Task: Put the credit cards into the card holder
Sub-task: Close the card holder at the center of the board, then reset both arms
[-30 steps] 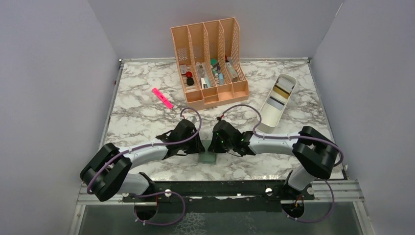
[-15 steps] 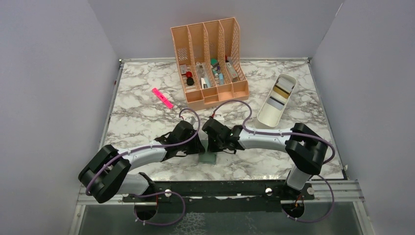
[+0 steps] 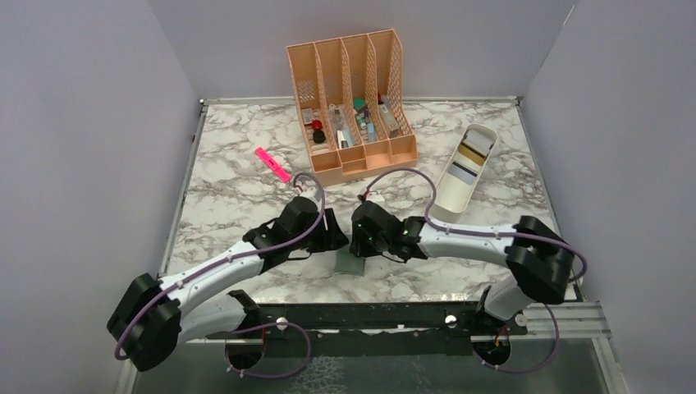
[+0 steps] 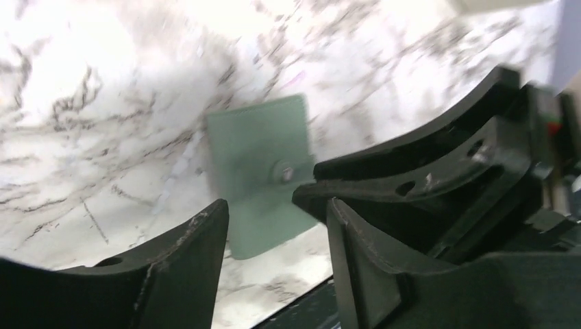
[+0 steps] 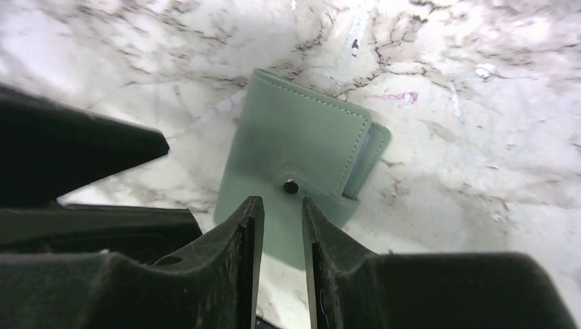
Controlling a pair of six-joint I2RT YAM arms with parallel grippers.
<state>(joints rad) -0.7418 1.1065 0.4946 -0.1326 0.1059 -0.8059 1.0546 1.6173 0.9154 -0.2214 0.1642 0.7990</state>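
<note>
The card holder [image 5: 301, 147] is a grey-green wallet lying folded on the marble near the table's front edge [image 3: 350, 263], its snap tab fastened. My right gripper [image 5: 281, 202] hovers just over the tab end, jaws a narrow gap apart with nothing clamped. My left gripper [image 4: 275, 205] stands open wider beside the card holder [image 4: 257, 171], gripping nothing. In the top view both grippers [image 3: 328, 240] [image 3: 359, 245] meet over it. The credit cards [image 3: 470, 153], gold and dark, lie in the white tray [image 3: 447, 201] at the right.
A peach slotted organizer [image 3: 353, 98] full of small items stands at the back centre. A pink highlighter [image 3: 272, 164] lies to its left. The table's front edge and dark rail run just below the card holder.
Both grippers' jaws have parted wider than before. The left gripper has risen above the card holder; the right gripper stays over the tab.
</note>
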